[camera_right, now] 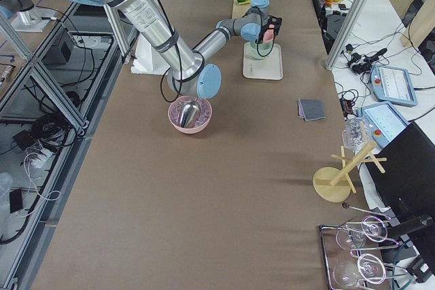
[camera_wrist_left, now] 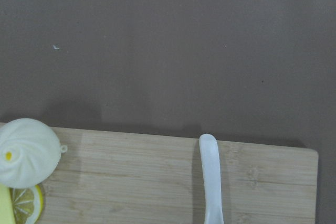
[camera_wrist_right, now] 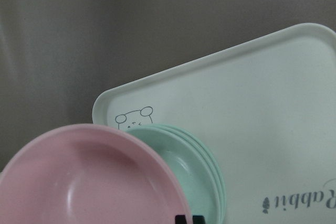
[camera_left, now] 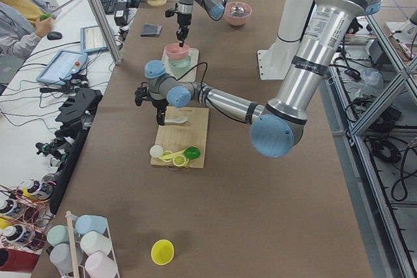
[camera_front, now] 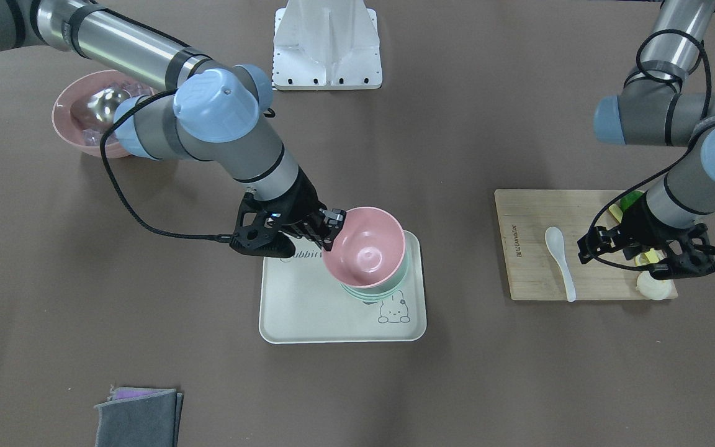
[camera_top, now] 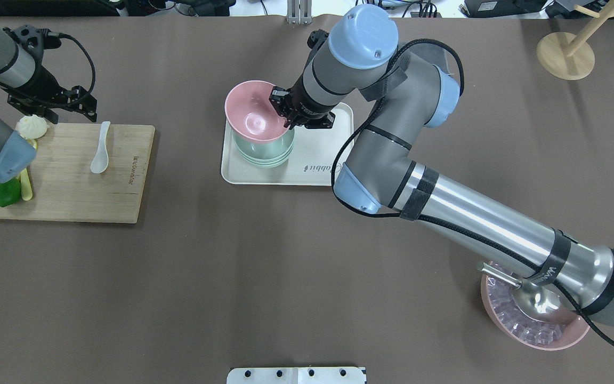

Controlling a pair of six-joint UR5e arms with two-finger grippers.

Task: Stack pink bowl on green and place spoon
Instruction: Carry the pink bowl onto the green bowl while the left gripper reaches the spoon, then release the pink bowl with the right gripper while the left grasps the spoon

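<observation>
The pink bowl hangs tilted over the stacked green bowls on the cream tray. My right gripper is shut on the pink bowl's rim on its right side. The white spoon lies on the wooden board. My left gripper hovers over the board's far edge, between the spoon and a bun, open and empty.
A white bun, lemon slices and a green lime lie on the board. A second pink bowl with ice and a metal scoop sits under the right arm. A grey cloth and a wooden stand are on the table.
</observation>
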